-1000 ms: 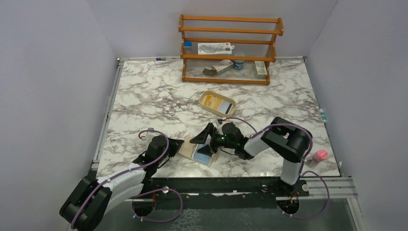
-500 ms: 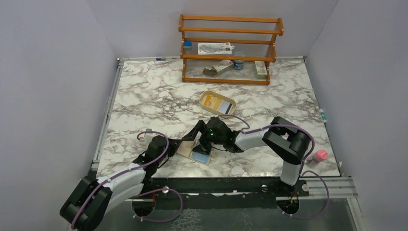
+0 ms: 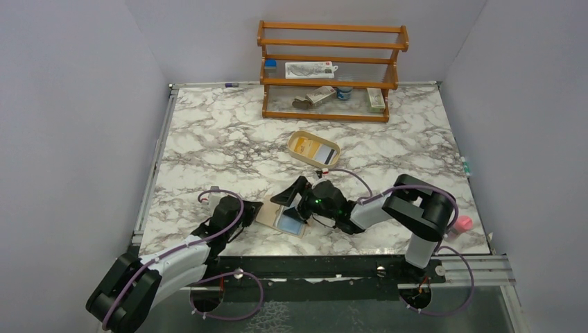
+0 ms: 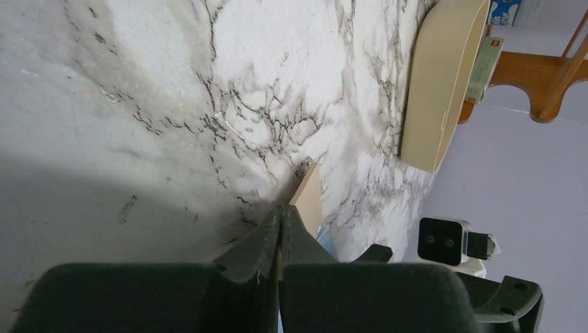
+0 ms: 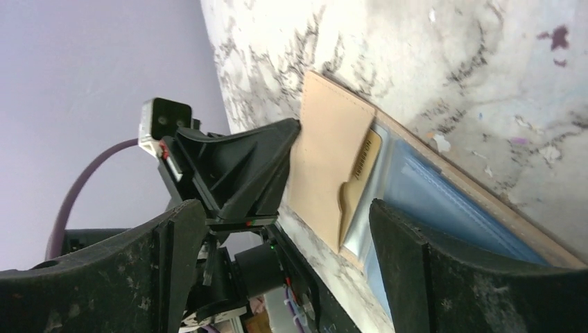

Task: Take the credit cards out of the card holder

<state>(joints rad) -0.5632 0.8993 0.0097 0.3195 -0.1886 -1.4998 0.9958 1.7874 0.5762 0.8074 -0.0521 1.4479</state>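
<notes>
The card holder (image 3: 272, 212) lies open near the front edge, tan flap to the left and light blue panel (image 3: 291, 224) to the right. My left gripper (image 3: 256, 208) is shut on the tan flap's left edge (image 4: 309, 196), fingers (image 4: 267, 232) pressed together on it. My right gripper (image 3: 297, 194) hangs open just above the holder's right half; in its wrist view the tan pocket (image 5: 333, 146) and blue panel (image 5: 430, 201) lie between and beyond its fingers (image 5: 405, 257). Two credit cards, one yellow-orange (image 3: 303, 144) and one whitish-grey (image 3: 324, 153), lie in the oval tan tray (image 3: 295, 139).
A wooden rack (image 3: 331, 69) with packets and small bottles stands at the back. A pink object (image 3: 462, 223) sits at the table's right edge. The tray's side (image 4: 437, 83) shows in the left wrist view, right of the holder.
My right gripper swung left over the holder half a second ago and has come back to the right. The left gripper and the holder have stayed put.
</notes>
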